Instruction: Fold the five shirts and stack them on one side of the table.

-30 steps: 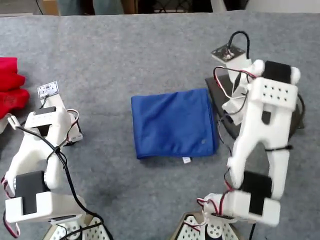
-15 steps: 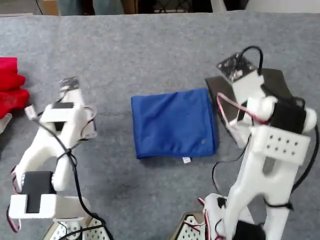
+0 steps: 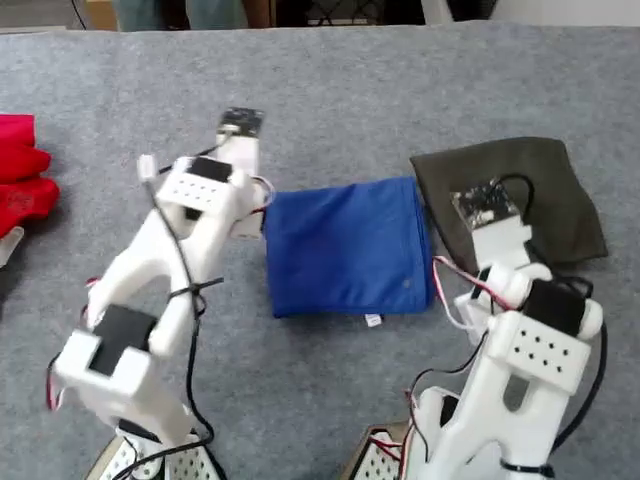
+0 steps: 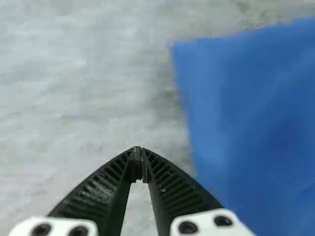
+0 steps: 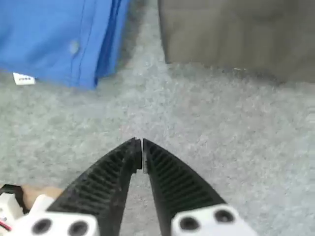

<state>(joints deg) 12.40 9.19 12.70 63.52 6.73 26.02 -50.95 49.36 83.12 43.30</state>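
The left pincer [image 4: 137, 160] has its toothed tips pressed together with nothing between them. It hangs over bare desk [image 3: 330, 90], and the folded blue shirt [image 4: 251, 108] begins just beside it, on the side toward the middle of the desk. From overhead, this arm stands at the blue shirt's [image 3: 345, 248] left edge, close to the far corner.

The right pincer [image 5: 138, 147] is likewise closed and empty. It is over the grey strip in front of the gap between the blue shirt [image 5: 59, 34] and a dark shirt [image 5: 236, 34], with the blue shirt's white tag [image 5: 23, 78] off to one side.

The blue shirt lies flat in the middle, its slightly longer side running across the desk from one arm to the other. Its right edge nearly meets the dark shirt [image 3: 545, 180], which sits folded on the right side. Red cloth [image 3: 20, 175] is heaped well apart at the far left.

Both pincers are close to the blue shirt, one on either side. If the dark shirt is the start of the pile, the blue one probably has to travel right, lengthwise. The left arm would then be behind it and the right arm ahead of it.
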